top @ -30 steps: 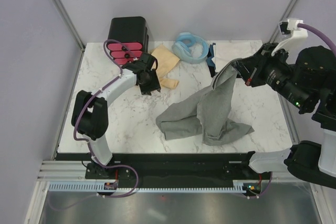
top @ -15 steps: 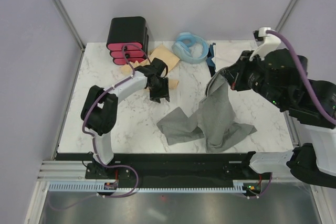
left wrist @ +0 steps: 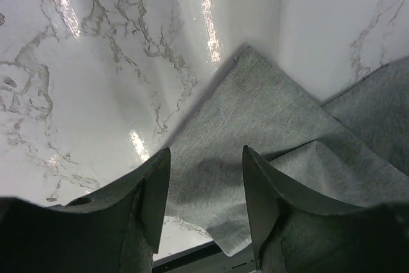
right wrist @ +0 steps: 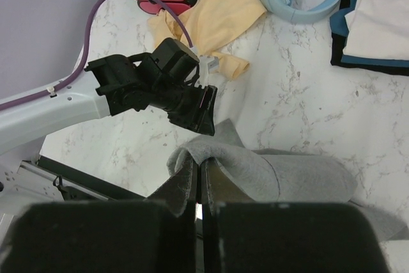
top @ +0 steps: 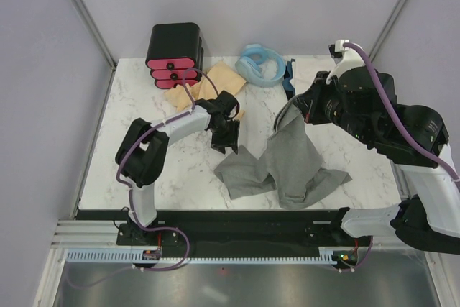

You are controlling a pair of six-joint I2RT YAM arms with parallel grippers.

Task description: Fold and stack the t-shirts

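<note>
A large heather-grey t-shirt (top: 287,167) lies rumpled on the marble table, one edge lifted. My right gripper (top: 289,111) is shut on that raised fold, and the right wrist view shows cloth draped over its closed fingertips (right wrist: 201,165). My left gripper (top: 230,143) hangs open just above the shirt's far left corner. In the left wrist view grey cloth (left wrist: 255,126) lies below and between the spread fingers (left wrist: 156,190), untouched. A tan-yellow t-shirt (top: 215,84) lies crumpled at the back. Folded dark and whitish t-shirts (right wrist: 377,23) sit at the back right.
A black box with pink drawers (top: 175,52) stands at the back left corner. A pair of light-blue headphones lies at the back centre. Bare marble (top: 165,156) spreads left of the grey shirt. The left arm's purple cable (right wrist: 128,4) loops above the tan shirt.
My left gripper moved from beside the tan shirt toward me and right, to the grey shirt's corner. The right gripper carried the raised fold leftward and lower.
</note>
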